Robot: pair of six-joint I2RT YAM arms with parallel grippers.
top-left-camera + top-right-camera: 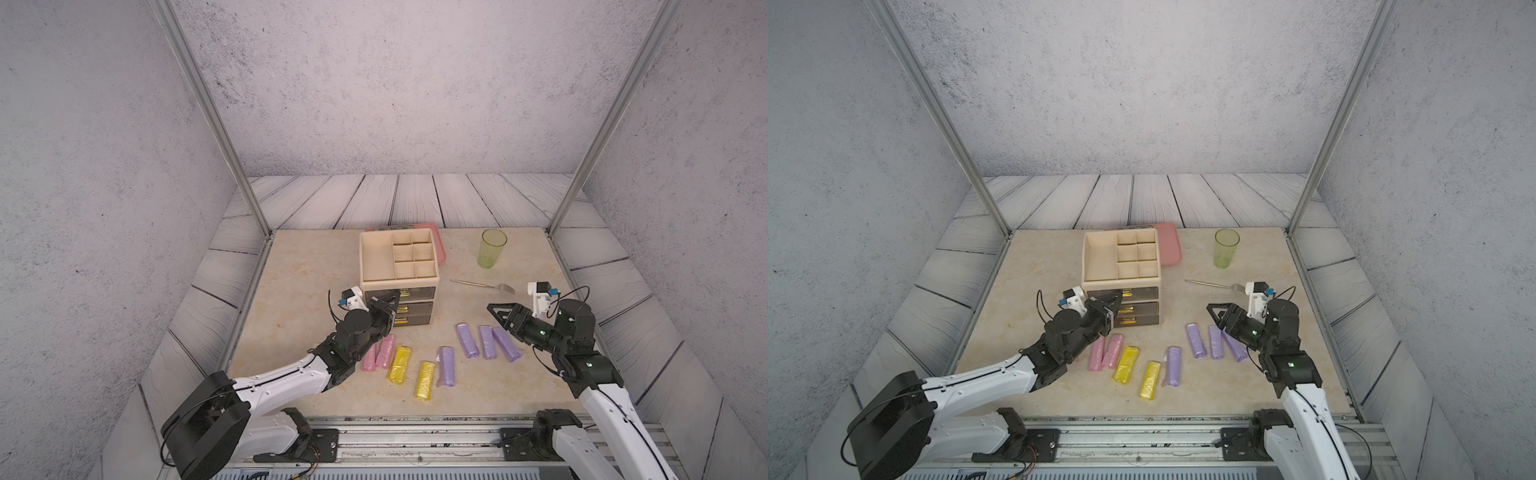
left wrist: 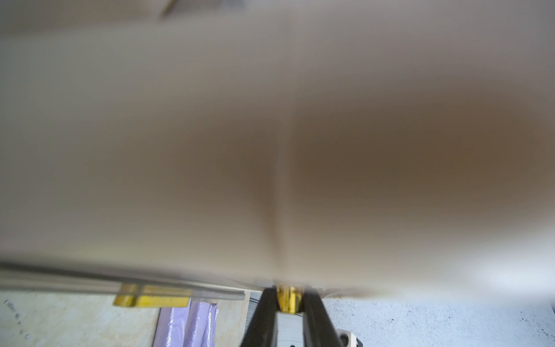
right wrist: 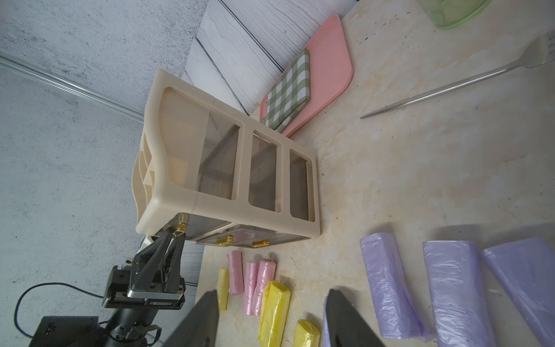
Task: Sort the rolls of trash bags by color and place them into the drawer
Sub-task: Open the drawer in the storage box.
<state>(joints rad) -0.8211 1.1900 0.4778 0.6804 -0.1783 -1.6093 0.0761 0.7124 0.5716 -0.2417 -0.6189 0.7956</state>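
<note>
yellow rolls [image 3: 274, 312] three, pink [image 3: 265, 282] three, purple [image 3: 390, 285] four

Soft, even light fills both my top views, shadows faint, the wide lens splaying the posts [image 1: 205, 104] toward the upper corners. My left wrist camera gives the drawer unit [image 2: 210, 135] as a beige blur, only the gold handle [image 2: 288, 297] at lower centre near focus. Right wrist view: sharp.

The marbled tabletop [image 1: 316, 291] bears a drawer unit [image 1: 376, 259], pink tray [image 1: 1169, 243], green cup [image 1: 492, 249], fork [image 1: 482, 285] and trash-bag rolls [image 1: 400, 365].
</note>
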